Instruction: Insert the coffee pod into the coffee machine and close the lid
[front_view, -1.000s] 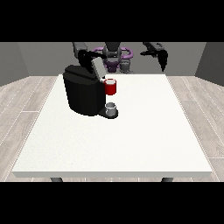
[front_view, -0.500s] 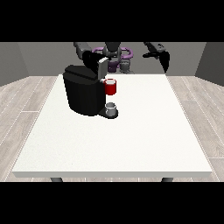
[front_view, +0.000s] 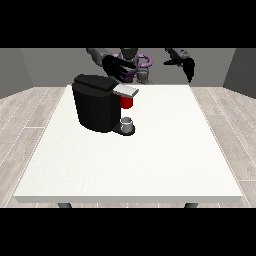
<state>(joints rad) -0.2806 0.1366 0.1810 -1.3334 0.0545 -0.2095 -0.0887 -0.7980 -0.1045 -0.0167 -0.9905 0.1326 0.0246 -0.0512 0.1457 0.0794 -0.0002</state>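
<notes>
Matt white table (front_view: 150, 165) (smooth)

Robot (front_view: 131, 64) showing grey torso, purple trim at 12 o'clock; grey arms ending in black hands.

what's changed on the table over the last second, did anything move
The hand at the view's left has moved from close over the coffee machine's lid to a spot above and behind it. The lid, tilted up a second ago, now lies flat over the red thing at the machine. The machine, the grey thing at its base and the raised hand at the view's right have not moved.
</notes>
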